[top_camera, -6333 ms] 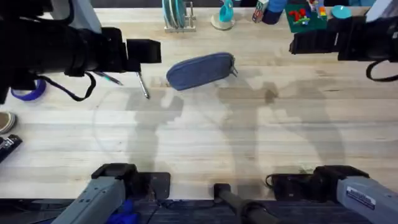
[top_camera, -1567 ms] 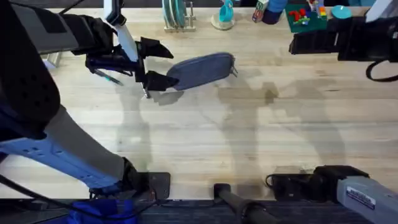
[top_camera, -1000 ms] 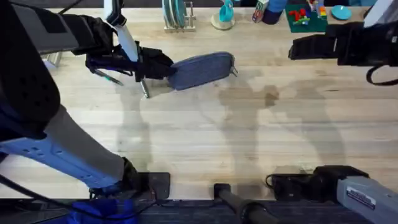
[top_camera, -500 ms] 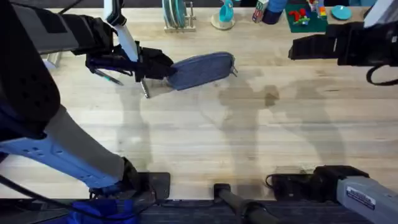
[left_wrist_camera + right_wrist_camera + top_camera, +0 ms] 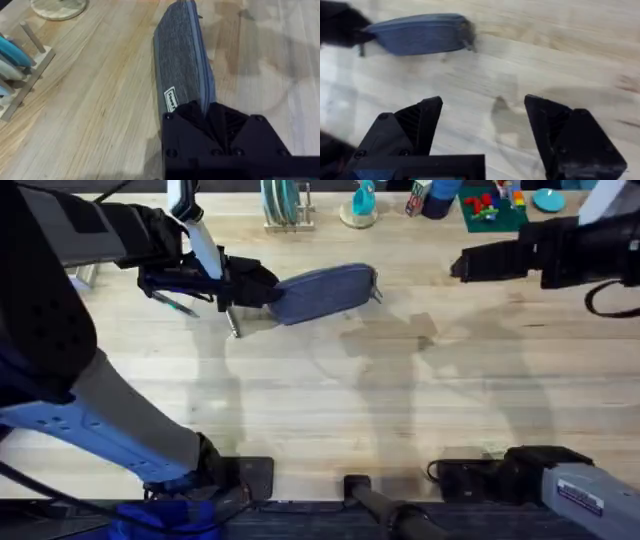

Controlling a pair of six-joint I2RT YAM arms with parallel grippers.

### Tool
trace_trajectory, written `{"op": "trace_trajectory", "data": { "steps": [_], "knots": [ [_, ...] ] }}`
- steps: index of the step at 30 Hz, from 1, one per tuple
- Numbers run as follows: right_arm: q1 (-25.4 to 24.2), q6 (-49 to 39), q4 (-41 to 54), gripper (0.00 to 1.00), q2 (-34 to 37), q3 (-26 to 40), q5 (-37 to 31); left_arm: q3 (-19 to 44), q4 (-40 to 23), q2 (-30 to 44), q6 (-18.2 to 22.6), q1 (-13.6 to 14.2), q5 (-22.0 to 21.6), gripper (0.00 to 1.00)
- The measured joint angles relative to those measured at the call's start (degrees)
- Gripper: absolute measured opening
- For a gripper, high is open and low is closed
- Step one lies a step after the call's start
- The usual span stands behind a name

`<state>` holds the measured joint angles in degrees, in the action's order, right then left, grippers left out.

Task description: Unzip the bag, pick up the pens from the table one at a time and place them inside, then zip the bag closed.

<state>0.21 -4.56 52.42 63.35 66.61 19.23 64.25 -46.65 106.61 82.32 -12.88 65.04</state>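
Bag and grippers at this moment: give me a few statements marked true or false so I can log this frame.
1. The left gripper is shut on one end of the bag. True.
2. The bag's zipper is fully open with pens inside. False: in the left wrist view the zipper runs closed along the bag, and a pen lies on the table.
3. The right gripper is open above bare table, apart from the bag. True.
4. The right gripper holds the zipper pull tab. False: it grips nothing; the tab end of the bag is off to one side of it.
5. The bag lies on its side on the table. True.
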Motion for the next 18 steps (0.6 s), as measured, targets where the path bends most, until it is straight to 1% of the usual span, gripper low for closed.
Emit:
{"op": "trace_trajectory", "data": {
  "steps": [3, 6, 10, 18],
  "knots": [
    [0.11, -2.23, 0.0, 0.996, 1.19, 0.04, 3.19, 0.0, 0.0, 0.0, 0.0, 0.0, 0.0, 0.042],
    [0.39, -4.13, -0.04, 0.996, 2.68, 0.04, 4.7, 0.0, 0.0, 0.0, 0.0, 0.0, 0.0, 0.042],
    [1.49, -5.72, -0.13, 0.996, 4.59, 0.04, 5.68, 0.0, 0.0, 0.02, 0.0, 0.0, 0.0, 0.042],
    [5.96, -7.32, -2.31, 0.996, 8.19, 0.04, 6.11, 0.0, 0.0, 0.01, 0.0, 0.0, -0.02, 0.042]
  ]
}}
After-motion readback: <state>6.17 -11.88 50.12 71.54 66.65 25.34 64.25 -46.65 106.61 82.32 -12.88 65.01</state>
